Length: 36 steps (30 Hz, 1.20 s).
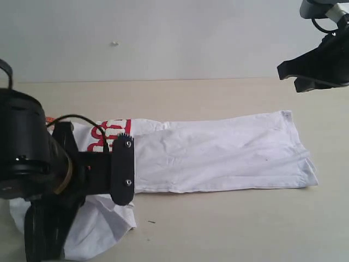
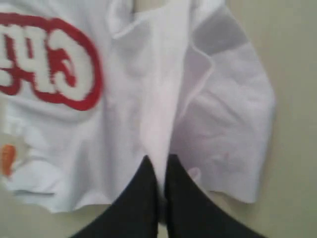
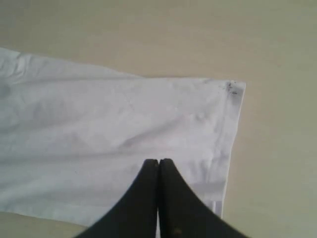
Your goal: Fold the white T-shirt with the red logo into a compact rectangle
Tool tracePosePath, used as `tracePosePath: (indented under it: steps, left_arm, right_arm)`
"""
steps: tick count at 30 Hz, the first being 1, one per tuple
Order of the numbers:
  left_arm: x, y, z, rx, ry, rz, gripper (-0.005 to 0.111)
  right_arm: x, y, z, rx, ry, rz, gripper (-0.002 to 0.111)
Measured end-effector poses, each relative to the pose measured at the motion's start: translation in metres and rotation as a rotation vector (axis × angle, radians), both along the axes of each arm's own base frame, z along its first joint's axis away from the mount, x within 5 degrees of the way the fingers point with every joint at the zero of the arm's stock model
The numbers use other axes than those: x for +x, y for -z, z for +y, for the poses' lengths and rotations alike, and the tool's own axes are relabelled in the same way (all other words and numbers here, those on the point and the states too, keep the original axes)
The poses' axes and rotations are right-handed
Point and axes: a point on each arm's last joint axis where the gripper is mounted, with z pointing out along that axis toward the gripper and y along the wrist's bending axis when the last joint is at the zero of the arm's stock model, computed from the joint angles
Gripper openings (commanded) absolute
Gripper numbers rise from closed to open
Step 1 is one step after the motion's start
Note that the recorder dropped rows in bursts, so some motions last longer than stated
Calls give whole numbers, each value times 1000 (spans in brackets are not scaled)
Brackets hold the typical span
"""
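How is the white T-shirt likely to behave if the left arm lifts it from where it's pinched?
Probably floppy: the white T-shirt puckers into a soft ridge between the fingers of the left gripper, so it should drape and trail. Likely light, since the thin cloth shows shallow wrinkles. Its folded layers may slip apart.

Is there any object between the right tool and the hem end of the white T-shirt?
Nothing visible stands between them. The right tool, shut, hangs over the white T-shirt near its hem corner, with only the table beside the cloth.
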Motion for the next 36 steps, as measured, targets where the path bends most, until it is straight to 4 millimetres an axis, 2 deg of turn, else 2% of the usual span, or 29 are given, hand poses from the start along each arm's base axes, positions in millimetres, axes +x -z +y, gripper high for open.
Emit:
tracePosePath:
  steps: [3,7,14,18,21,25,26,27,32,36]
  left_arm:
    - [13,-12,6,33,65,-97,0]
    - [32,-17,16,80,145,-180,0]
    - [63,-24,10,-117,332,-347,0]
    - [77,-12,8,-179,369,-347,0]
    - [86,4,12,-161,355,-312,9]
    - [93,19,15,-138,341,-274,31]
    - [93,20,15,-135,346,-272,40]
    - [95,21,16,-142,352,-276,43]
    - [115,26,30,-185,311,-289,45]
    - [123,20,26,-303,355,-340,45]
  right_arm:
    - [0,0,0,-4,-4,-6,0]
    - [1,-1,0,-7,-6,-14,0]
    - [2,-1,0,-12,-9,-27,0]
    - [2,-2,0,-12,-8,-34,0]
    - [3,-2,-1,-15,-10,-36,0]
    - [3,-2,-1,-16,-12,-38,0]
    - [3,-2,-1,-16,-12,-38,0]
    - [3,-2,-1,-17,-13,-38,0]
    - [3,-2,-1,-18,-12,-45,0]
    - [4,-3,-1,-19,-11,-53,0]
